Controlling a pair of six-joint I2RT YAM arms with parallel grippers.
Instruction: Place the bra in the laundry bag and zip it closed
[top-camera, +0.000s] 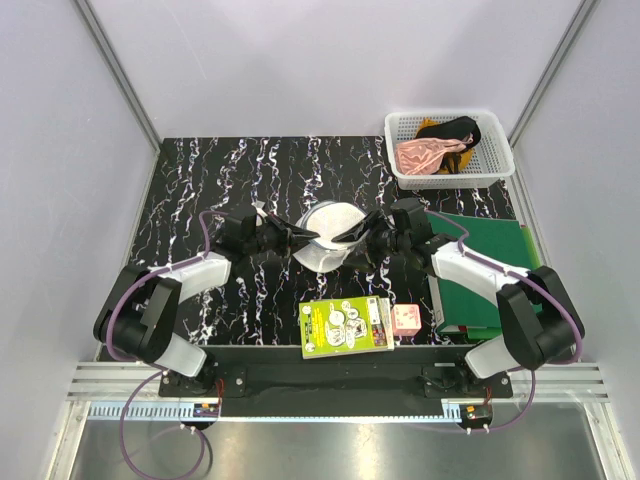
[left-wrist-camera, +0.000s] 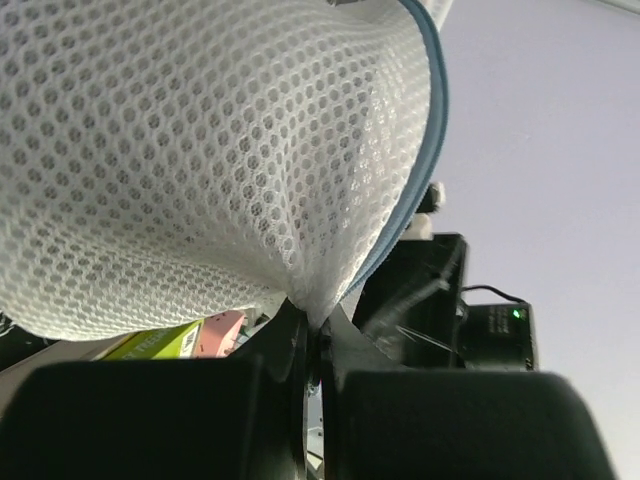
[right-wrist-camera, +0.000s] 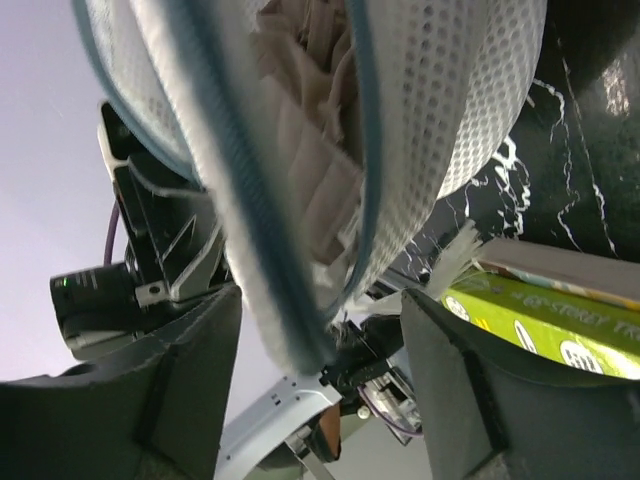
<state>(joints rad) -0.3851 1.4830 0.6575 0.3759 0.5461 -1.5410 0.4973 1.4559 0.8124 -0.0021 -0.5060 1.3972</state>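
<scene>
At the middle of the table (top-camera: 190, 190), from nine o'clock, the left gripper (left-wrist-camera: 312, 335) is pinching the laundry bag (left-wrist-camera: 200, 150). The bra (right-wrist-camera: 310, 130) is sitting inside, behind the unzipped rim, which the right gripper (right-wrist-camera: 320, 350) is straddling from three o'clock, jaws wide, gripping nothing. Floppy, light mesh is favouring a hold on the stiffer zip edge

No wording I can read with confidence. Green-yellow booklet (top-camera: 347, 325) at near table edge: cartoon drawings and print on cover, too small from top camera. Right wrist view catches its edge: dark capital lettering, cut off and blurred, I can't make out words. Left wrist view: sliver of green-yellow cover, print illegible. Pink box (top-camera: 405, 320) just beside booklet: any print too small to tell.
</scene>
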